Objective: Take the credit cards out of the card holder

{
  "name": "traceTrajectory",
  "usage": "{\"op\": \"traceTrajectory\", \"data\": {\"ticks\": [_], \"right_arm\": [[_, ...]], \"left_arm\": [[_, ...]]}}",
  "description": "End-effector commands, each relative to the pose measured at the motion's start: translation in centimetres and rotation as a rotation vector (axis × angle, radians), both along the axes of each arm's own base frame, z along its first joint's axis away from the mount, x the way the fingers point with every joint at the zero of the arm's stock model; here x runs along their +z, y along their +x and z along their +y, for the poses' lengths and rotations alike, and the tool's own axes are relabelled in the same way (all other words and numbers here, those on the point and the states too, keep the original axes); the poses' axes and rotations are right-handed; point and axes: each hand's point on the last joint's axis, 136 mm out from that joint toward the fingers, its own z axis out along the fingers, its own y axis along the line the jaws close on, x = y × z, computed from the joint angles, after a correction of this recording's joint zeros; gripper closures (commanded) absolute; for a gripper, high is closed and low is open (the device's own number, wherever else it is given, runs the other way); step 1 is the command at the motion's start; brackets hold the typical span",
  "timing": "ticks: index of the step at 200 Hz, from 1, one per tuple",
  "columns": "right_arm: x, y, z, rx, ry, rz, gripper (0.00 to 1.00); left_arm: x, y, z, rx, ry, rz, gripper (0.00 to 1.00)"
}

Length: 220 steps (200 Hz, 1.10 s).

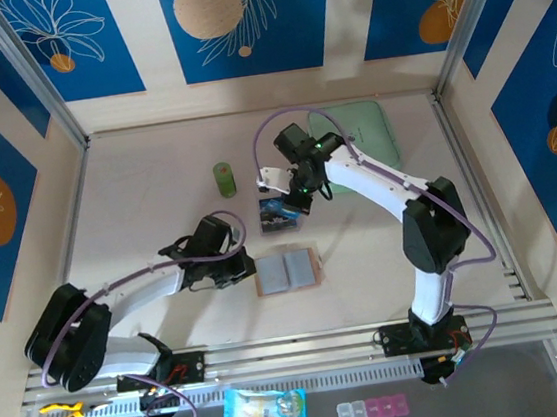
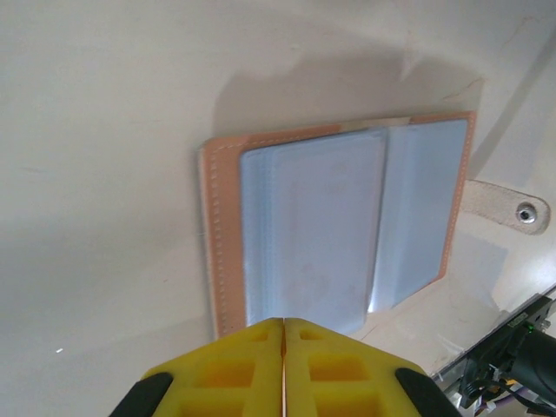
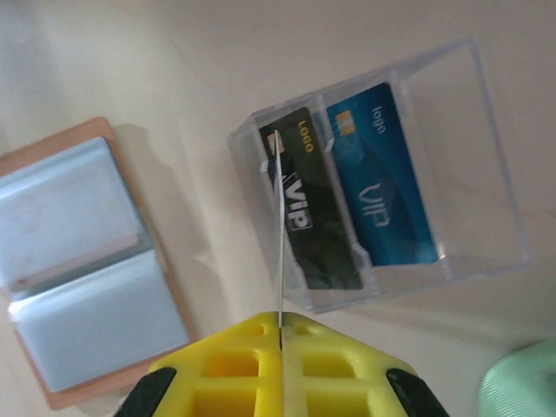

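Left tool (image 2: 283, 334) shut, empty, at edge of card holder (image 1: 288, 270) spread open on bench (image 1: 157, 202) (grey pockets up). Right tool (image 3: 280, 320) pinches thin card (image 3: 277, 226) edge-on above clear tray (image 3: 486, 174) containing black VIP card (image 3: 308, 217), blue VIP card (image 3: 382, 187).

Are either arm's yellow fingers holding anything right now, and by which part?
The right fingers pinch a thin card, seen edge-on, by its near end. The left fingers are shut on nothing.
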Motion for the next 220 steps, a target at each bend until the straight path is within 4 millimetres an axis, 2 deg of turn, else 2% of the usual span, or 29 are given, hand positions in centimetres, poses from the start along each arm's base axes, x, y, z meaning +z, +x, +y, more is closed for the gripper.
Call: {"op": "traceTrajectory", "data": {"ticks": [1, 66, 106, 147, 164, 194, 220], "right_arm": [[-0.5, 0.4, -0.6, 0.123, -0.072, 0.005, 1.00], [-0.2, 3.2, 0.3, 0.163, -0.072, -0.001, 1.00], [-0.9, 4.6, 0.4, 0.169, -0.089, -0.013, 1.00], [-2.0, 5.2, 0.5, 0.181, -0.095, 0.002, 1.00], [-2.3, 5.4, 0.6, 0.181, -0.093, 0.006, 0.97], [-2.3, 5.7, 0.6, 0.177, -0.095, -0.005, 0.85], [-1.7, 5.9, 0.7, 0.168, -0.086, -0.023, 0.83]], "left_arm": [[-0.3, -0.5, 1.4, 0.013, 0.029, 0.008, 0.92], [-0.6, -0.8, 2.8, 0.048, 0.027, 0.011, 0.91], [-0.7, -0.6, 3.1, 0.057, 0.026, 0.016, 0.91], [-0.7, -0.3, 3.3, 0.064, 0.023, 0.020, 0.91], [-0.8, -0.3, 3.4, 0.065, 0.022, 0.022, 0.91], [-0.9, -0.3, 3.5, 0.067, 0.023, 0.027, 0.91], [-1.0, -0.3, 3.4, 0.066, 0.020, 0.030, 0.91]]}}
